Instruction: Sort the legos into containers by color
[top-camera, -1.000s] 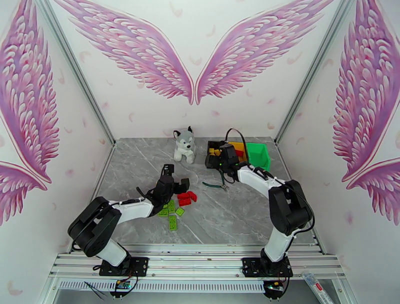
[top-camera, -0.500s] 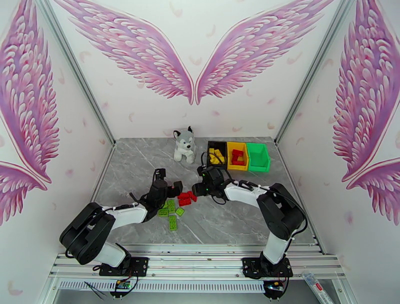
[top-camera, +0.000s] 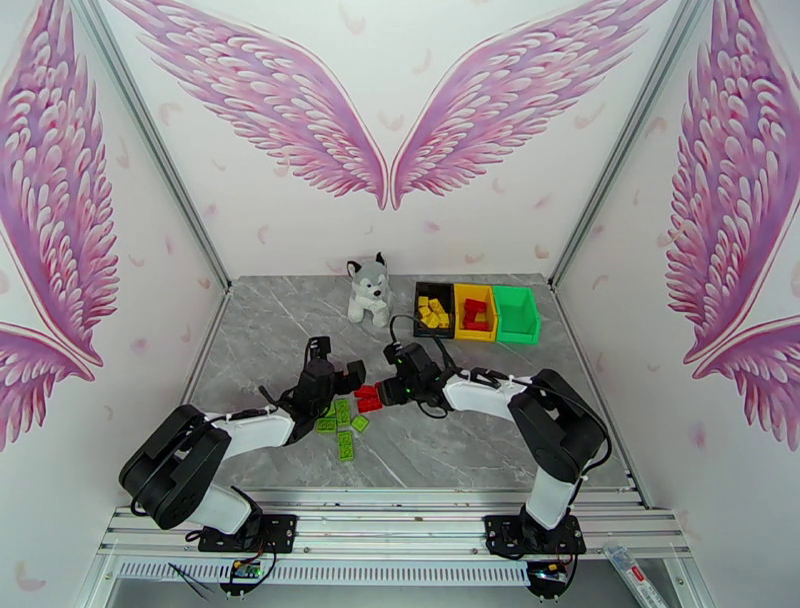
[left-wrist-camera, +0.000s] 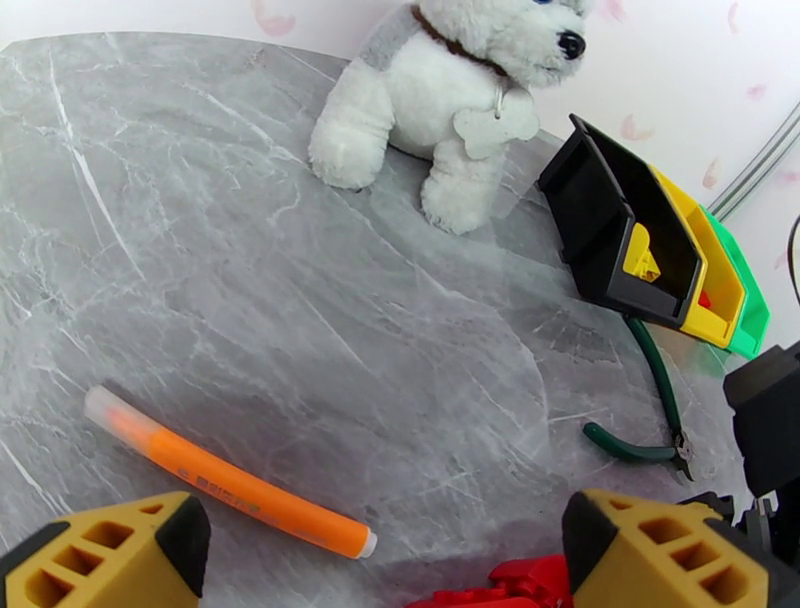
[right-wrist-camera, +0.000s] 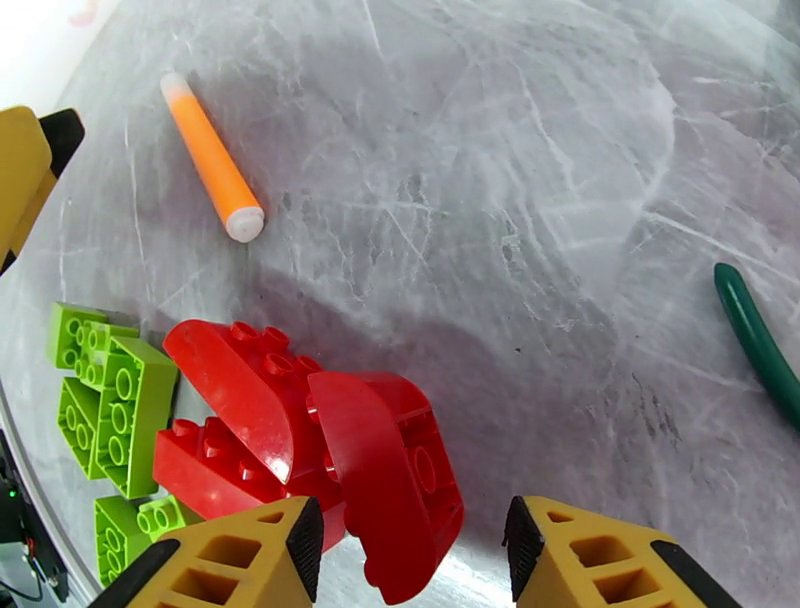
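A small heap of red legos (top-camera: 369, 397) (right-wrist-camera: 300, 430) lies mid-table, with several lime green legos (top-camera: 342, 425) (right-wrist-camera: 105, 400) just in front of it. My right gripper (top-camera: 390, 388) (right-wrist-camera: 410, 570) hovers open right over the red heap, one yellow finger on each side. My left gripper (top-camera: 340, 382) (left-wrist-camera: 380, 570) is open too, on the heap's left, with the red legos (left-wrist-camera: 510, 585) at its right finger. The joined containers stand at the back right: black (top-camera: 433, 295) holding yellow legos, yellow (top-camera: 474, 296) holding red ones, then green (top-camera: 516, 313).
A plush husky (top-camera: 368, 288) (left-wrist-camera: 450, 90) sits left of the bins. An orange stick (left-wrist-camera: 225, 480) (right-wrist-camera: 210, 160) lies beyond the heap, near the left gripper. Green-handled pliers (left-wrist-camera: 650, 410) (right-wrist-camera: 755, 340) lie on the marble between heap and bins.
My right arm has swung from the bins forward and left, down to the red heap. The left arm drew back a little to the left early on, then held still.
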